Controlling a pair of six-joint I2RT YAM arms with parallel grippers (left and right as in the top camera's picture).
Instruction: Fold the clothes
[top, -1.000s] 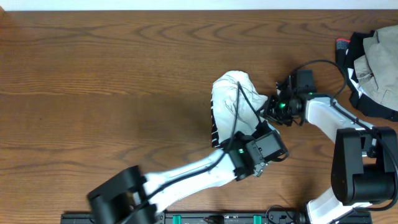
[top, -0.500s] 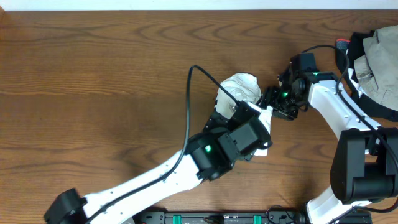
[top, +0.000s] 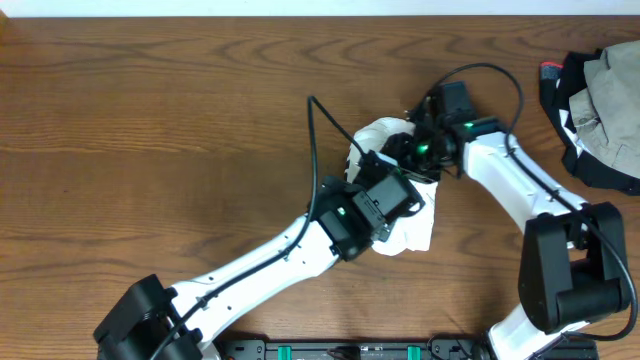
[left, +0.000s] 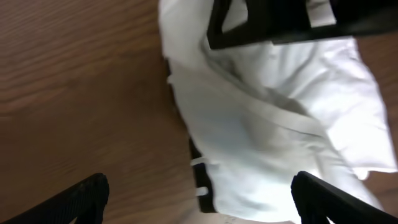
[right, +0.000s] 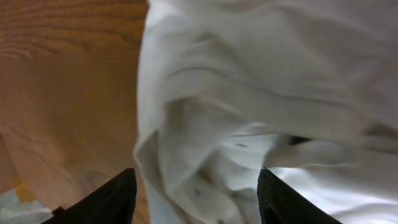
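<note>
**Q:** Where does the white garment (top: 408, 232) lie, and in what form?

**A:** Near the middle of the desk (top: 150, 120), gathered into a compact bundle. The left wrist view shows black stripes (left: 194, 149) along one edge.

**Q:** And the jaws?

**A:** On the left gripper (left: 200, 179) the jaws are spread wide, straddling the bundle from above and pinching nothing. On the right gripper (right: 196, 174) the jaws stand apart, close over the wrinkled cloth at the bundle's far end. As far as its own view shows, no fold is clamped between them.

**Q:** How far along is the task?

**A:** Judged late: the garment is already small, so the main folds appear done. At most the loose lower corner needs squaring and both arms need to clear. A heap of dark and beige clothing (top: 600, 95) sits at the desk's right edge, well apart; whether it counts as further work cannot be told
</note>
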